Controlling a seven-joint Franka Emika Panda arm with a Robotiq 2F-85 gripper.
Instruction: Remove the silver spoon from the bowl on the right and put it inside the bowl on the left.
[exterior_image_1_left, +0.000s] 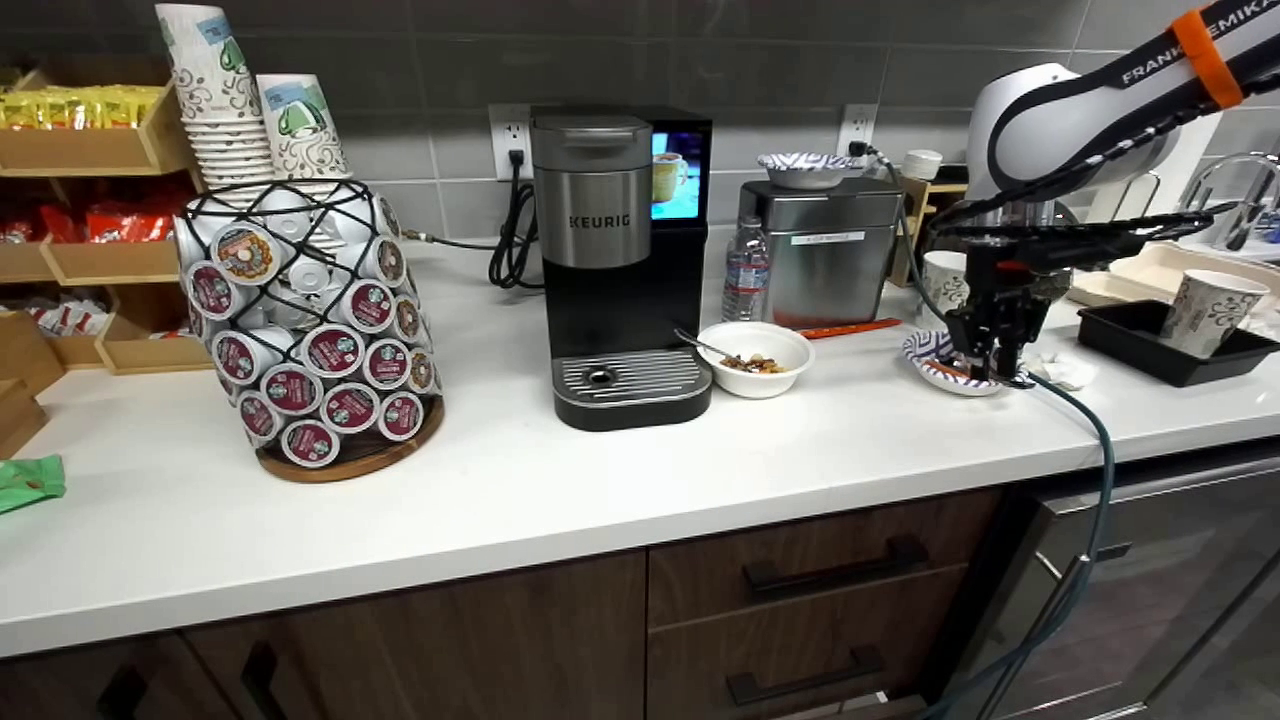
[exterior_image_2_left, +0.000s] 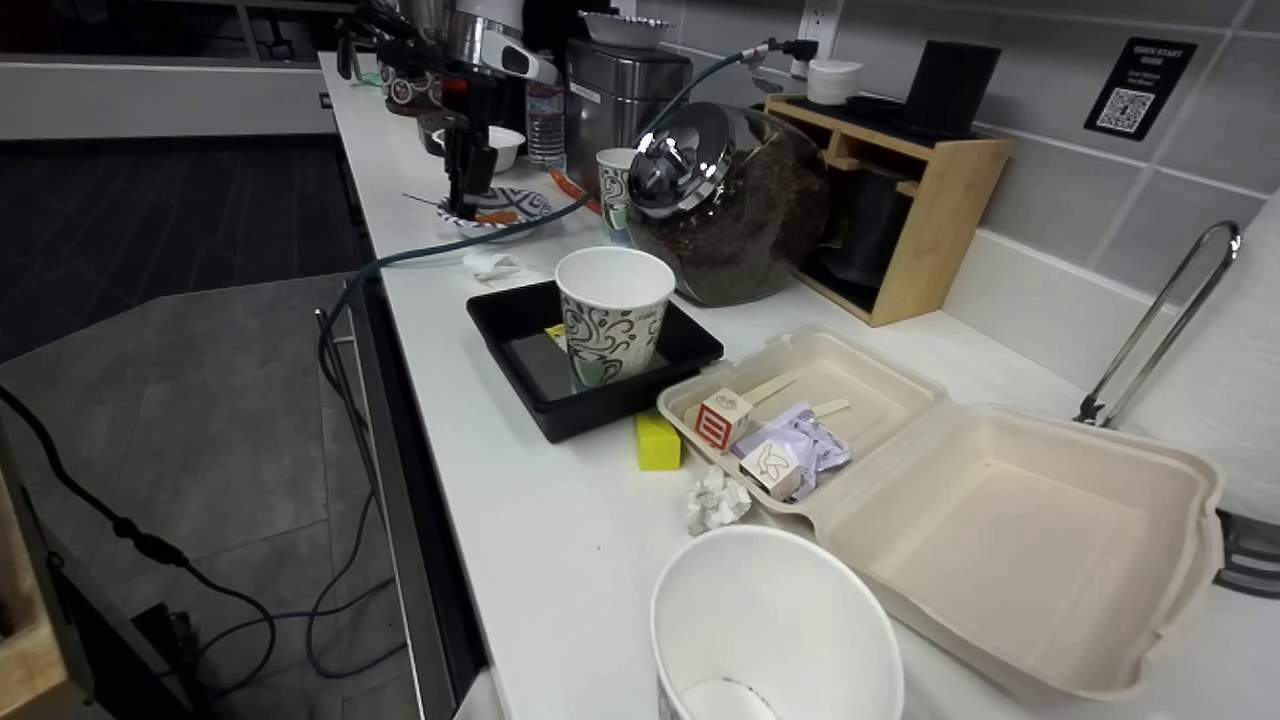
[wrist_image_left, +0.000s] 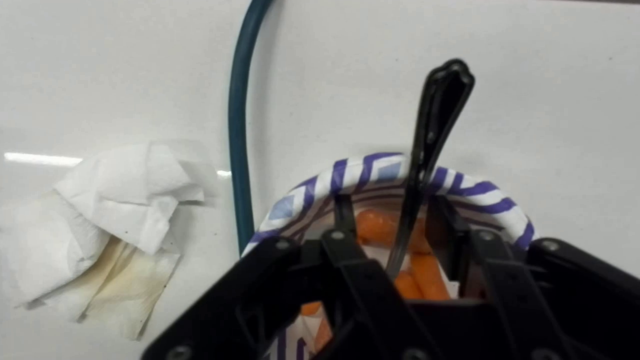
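Nearest, my black Robotiq gripper (wrist_image_left: 393, 220) holds nothing, its fingers (wrist_image_left: 445, 235) parted left and right of the silver spoon (wrist_image_left: 429, 135). It lies in the patterned paper bowl (wrist_image_left: 327, 185) among baby carrots (wrist_image_left: 429, 275), its length leaning over the near rim; closing inward should pinch it crosswise.

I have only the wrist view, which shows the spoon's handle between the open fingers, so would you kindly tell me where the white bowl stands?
Observer: In an exterior view, the white bowl stands beside the coffee maker.
Operator: Thank you. Does it already hold any cutlery?
Observer: Yes, a utensil leans in it, its handle jutting over the rim towards the coffee maker; I cannot tell what kind it is.
Operator: And is there anything behind that bowl?
Observer: A plastic bottle stands upright behind it.
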